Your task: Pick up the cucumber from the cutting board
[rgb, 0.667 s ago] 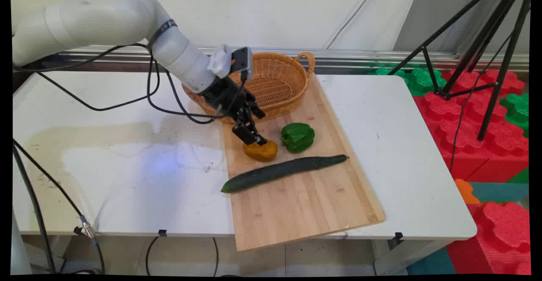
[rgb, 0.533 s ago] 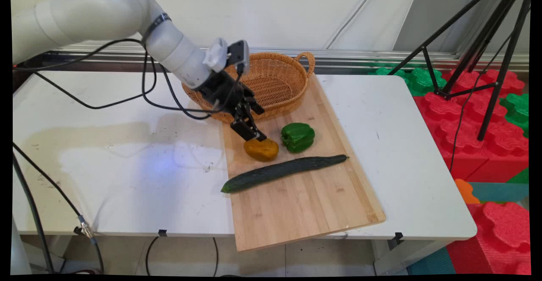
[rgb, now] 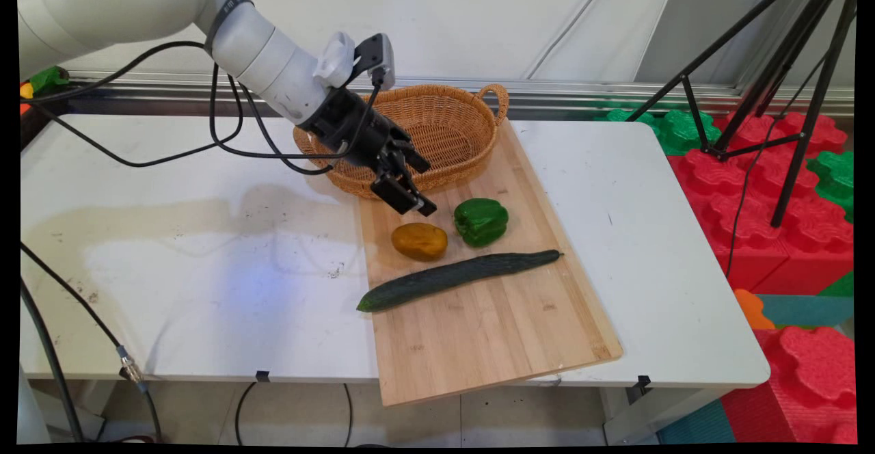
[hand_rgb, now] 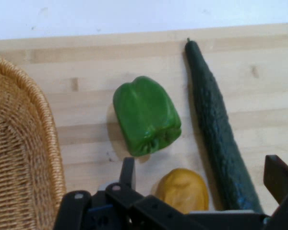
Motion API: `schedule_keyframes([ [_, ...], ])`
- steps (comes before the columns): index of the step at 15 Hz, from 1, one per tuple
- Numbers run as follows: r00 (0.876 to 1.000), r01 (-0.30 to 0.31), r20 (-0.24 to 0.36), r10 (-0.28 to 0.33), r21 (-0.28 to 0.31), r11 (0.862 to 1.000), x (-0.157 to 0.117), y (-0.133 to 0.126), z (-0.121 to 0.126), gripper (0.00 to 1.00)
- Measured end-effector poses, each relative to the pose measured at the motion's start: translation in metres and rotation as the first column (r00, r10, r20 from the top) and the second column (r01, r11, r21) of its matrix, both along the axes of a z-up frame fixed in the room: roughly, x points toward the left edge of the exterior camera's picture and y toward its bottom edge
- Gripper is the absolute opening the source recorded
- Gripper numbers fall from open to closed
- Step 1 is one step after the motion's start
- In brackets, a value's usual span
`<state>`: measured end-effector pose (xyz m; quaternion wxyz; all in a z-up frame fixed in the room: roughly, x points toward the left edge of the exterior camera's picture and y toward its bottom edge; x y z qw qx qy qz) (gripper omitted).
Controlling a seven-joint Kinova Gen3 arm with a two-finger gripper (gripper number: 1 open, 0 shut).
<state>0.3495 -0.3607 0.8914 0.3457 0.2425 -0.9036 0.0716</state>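
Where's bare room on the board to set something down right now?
The cutting board is bare on the near side of the cucumber. Crowded: between cucumber and basket, where the potato and green pepper lie under the open gripper.

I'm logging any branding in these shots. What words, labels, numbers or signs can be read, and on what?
None can be read. The arm, hand, basket, cutting board, green pepper, yellow vegetable and cucumber show no lettering in either view.
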Motion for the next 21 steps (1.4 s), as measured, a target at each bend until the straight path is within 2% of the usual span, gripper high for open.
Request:
schedule_keyframes([
  [3, 1.000, 0.002, -0.009, -0.002, 0.020, 1.000, -0.013, 0.005, 0.002, 1.00],
  [8, 1.000, 0.005, 0.002, -0.006, 0.063, 0.998, -0.044, 0.009, -0.011, 1.00],
  [15, 0.999, -0.007, 0.047, 0.001, 0.117, 0.993, -0.080, 0.012, -0.034, 1.00],
  [21, 0.996, -0.009, 0.090, -0.003, 0.132, 0.991, -0.102, 0.009, -0.054, 1.00],
])
